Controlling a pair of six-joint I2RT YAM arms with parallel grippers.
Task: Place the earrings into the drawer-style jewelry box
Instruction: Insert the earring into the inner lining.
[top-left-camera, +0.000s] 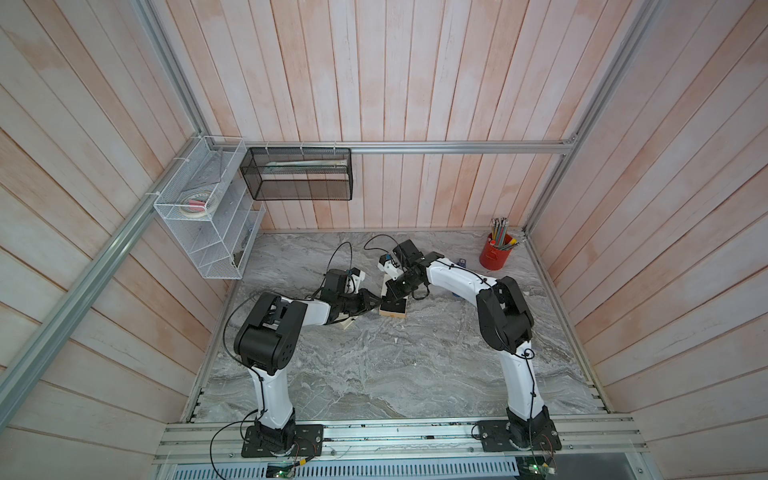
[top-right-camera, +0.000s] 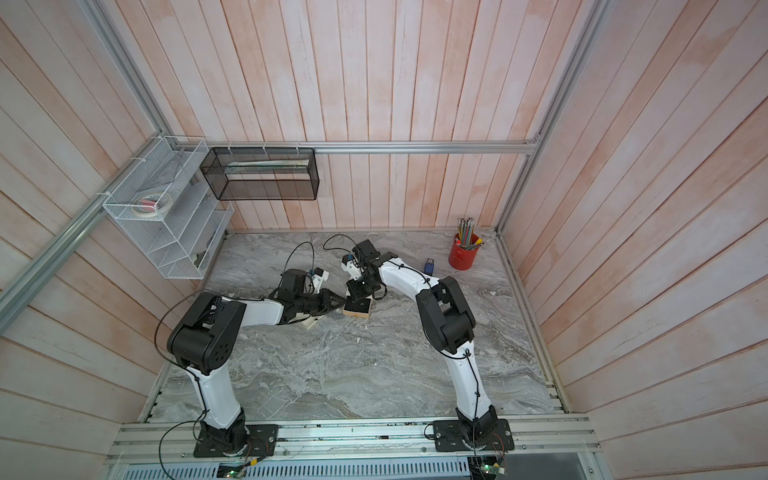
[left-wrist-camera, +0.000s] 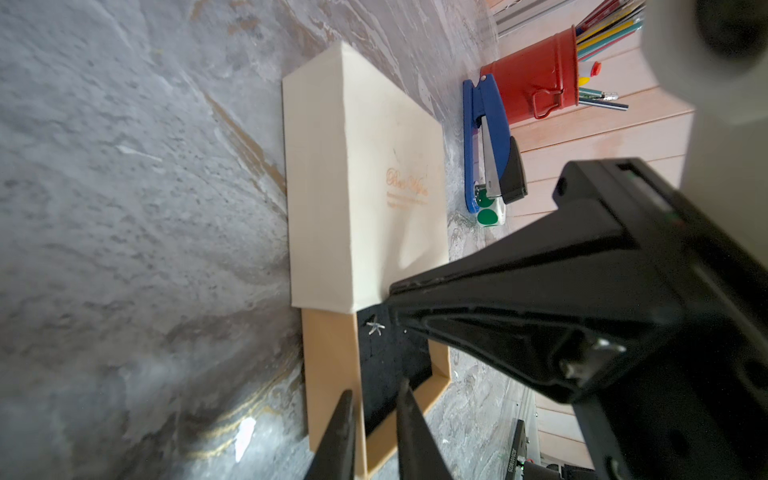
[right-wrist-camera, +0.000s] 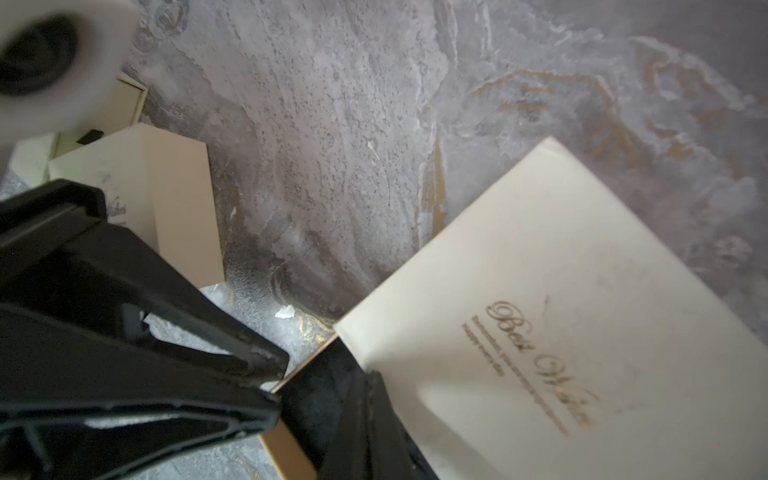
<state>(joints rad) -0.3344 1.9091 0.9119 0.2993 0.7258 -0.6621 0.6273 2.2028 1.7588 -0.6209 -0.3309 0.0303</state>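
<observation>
The jewelry box is a cream sleeve lying on the marble, also seen in both top views. Its tan drawer is partly pulled out and shows a black lining. A small silver earring lies on that lining near the sleeve's mouth. My left gripper is shut on the drawer's tan wall, one finger on each side. My right gripper is shut, its tips over the black lining at the sleeve's edge. I see nothing between its fingers.
A second cream box lies under my left arm. A blue stapler, a roll of green stickers and a red pencil cup stand beyond the box toward the back right. Wire baskets hang on the back left wall.
</observation>
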